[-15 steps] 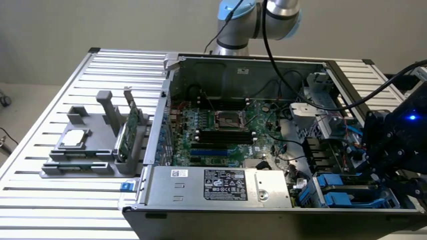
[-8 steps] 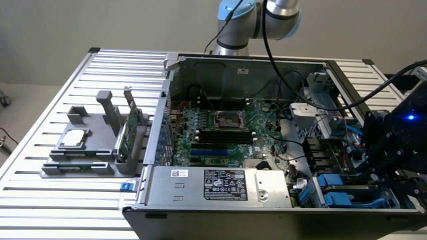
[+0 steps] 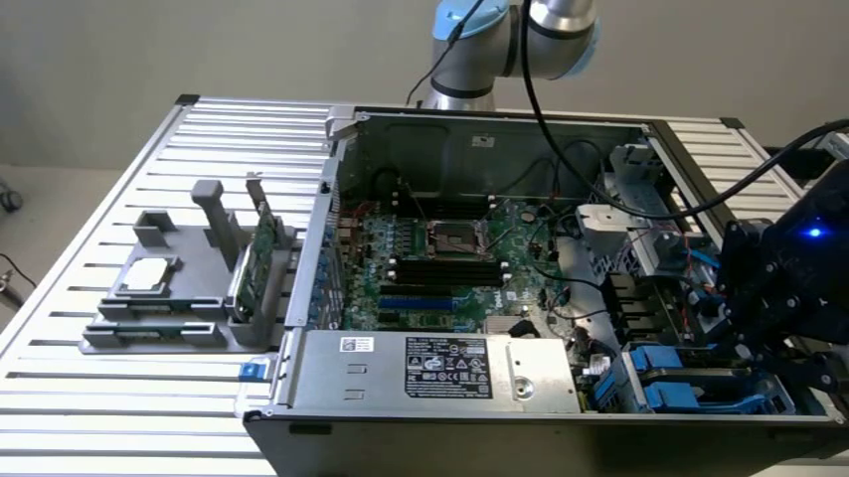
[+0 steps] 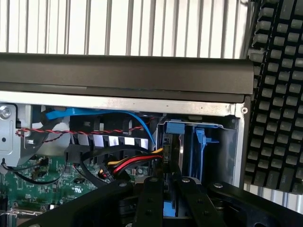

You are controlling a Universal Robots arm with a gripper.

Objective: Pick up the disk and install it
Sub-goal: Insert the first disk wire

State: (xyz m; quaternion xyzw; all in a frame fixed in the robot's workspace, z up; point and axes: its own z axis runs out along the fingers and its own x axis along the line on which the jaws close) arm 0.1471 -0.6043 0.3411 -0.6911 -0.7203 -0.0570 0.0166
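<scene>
My gripper (image 4: 169, 191) hangs over the drive bay at the corner of the open computer case, at the exterior view's lower right (image 3: 743, 358). Its two black fingers (image 4: 150, 201) stand close together with a piece of bright blue plastic between them. That piece is the carrier of the disk (image 4: 171, 209), which I see edge-on, reaching down into the bay. Blue carrier rails (image 4: 201, 139) line the grey bay (image 4: 227, 151) around it. In the exterior view, blue carrier parts (image 3: 677, 383) lie in the bay under the gripper, and the disk's flat face is hidden.
Red, yellow and black cables (image 4: 128, 165) and a blue cable (image 4: 94, 112) run beside the bay over the green motherboard (image 3: 451, 258). The labelled power supply (image 3: 438, 368) sits at the case front. A grey holder (image 3: 173, 298) outside holds a silver chip (image 3: 146, 276) and a green card (image 3: 261, 253).
</scene>
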